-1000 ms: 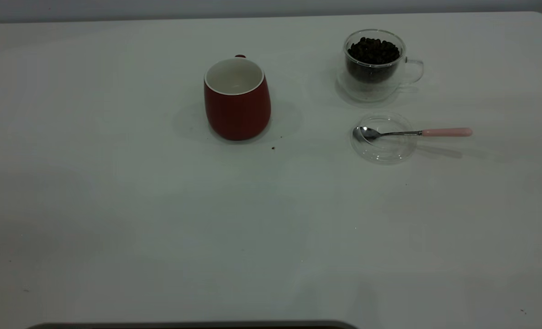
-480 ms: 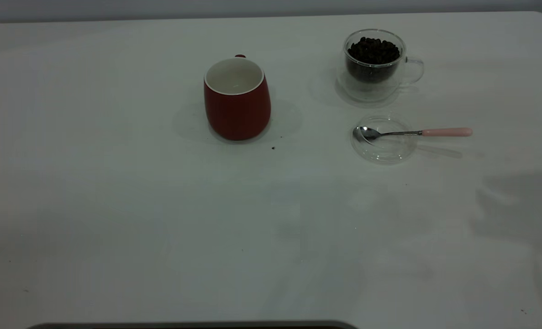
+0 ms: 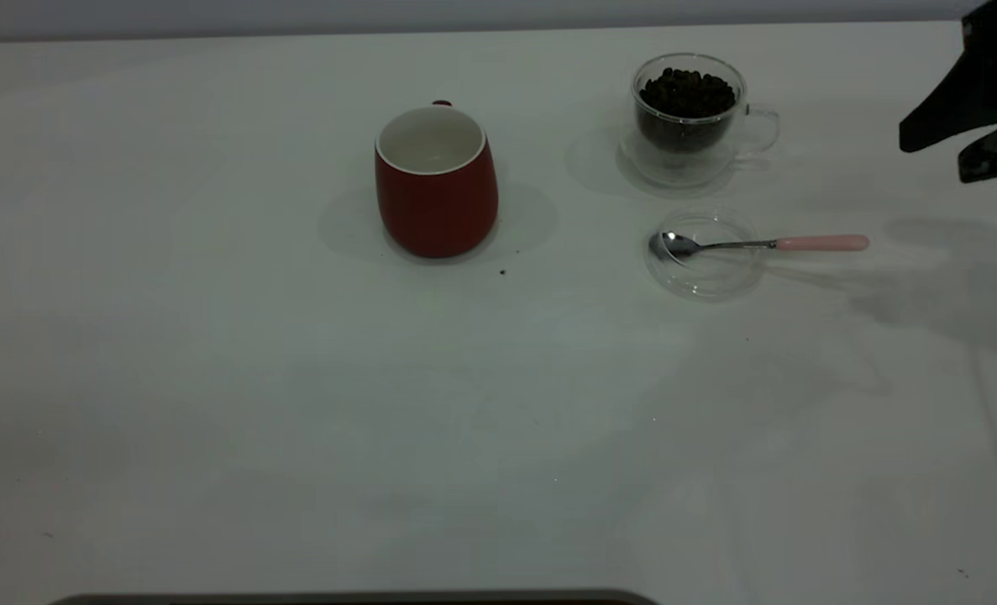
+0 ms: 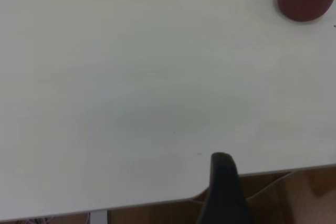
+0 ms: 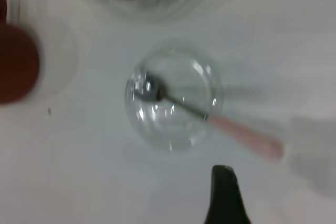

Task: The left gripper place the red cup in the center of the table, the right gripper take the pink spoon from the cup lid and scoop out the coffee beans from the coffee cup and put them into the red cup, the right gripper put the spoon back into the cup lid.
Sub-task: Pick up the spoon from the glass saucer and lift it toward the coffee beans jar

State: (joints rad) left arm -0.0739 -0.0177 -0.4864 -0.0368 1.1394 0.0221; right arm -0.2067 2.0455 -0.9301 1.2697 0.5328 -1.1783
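On the cup lid (image 3: 705, 256): pink spoon (image 3: 763, 244).

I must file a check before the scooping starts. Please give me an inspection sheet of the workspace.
Surface: white table, a few dark specks near the red cup.
Job's things: red cup upright, nothing seen inside; coffee cup full of coffee beans; pink spoon with its bowl on the cup lid, handle overhanging.
Clutter: nothing seen.
Grippers: right gripper at the right edge, fingers apart, holding nothing; left gripper far from the cup.
Cables: some below, beyond the table's edge.
Surroundings: grey wall strip.
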